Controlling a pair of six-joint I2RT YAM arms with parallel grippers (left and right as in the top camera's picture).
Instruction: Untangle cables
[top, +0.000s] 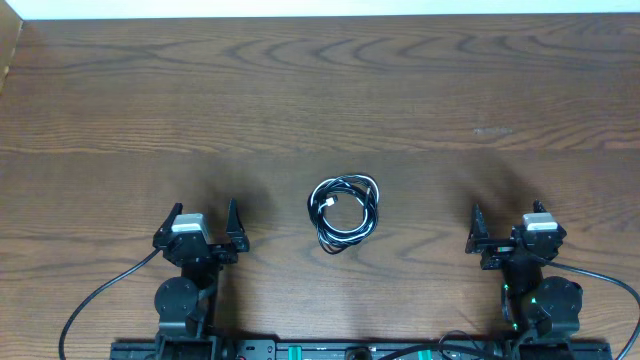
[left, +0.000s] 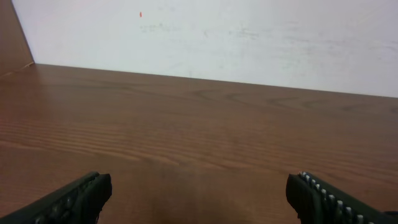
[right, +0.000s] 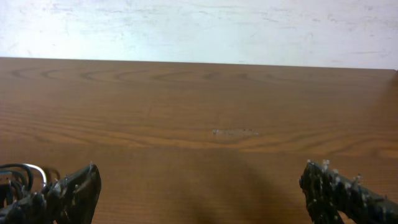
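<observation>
The cables (top: 345, 212) lie as one small tangled ring of thin black and white cords in the middle of the wooden table, between the two arms. My left gripper (top: 206, 208) stands open to the left of the ring, well apart from it, with nothing between its fingers; its wrist view shows the left gripper (left: 199, 186) over bare wood. My right gripper (top: 507, 212) stands open to the right of the ring, also apart and empty. In the right wrist view the right gripper (right: 200, 180) is wide open and the cables (right: 18, 174) show just beyond its left finger.
The brown table (top: 320, 100) stretches away from both grippers to a white wall (right: 199, 28) at its far edge. The arm bases (top: 180, 300) and their thick black wires sit along the near edge.
</observation>
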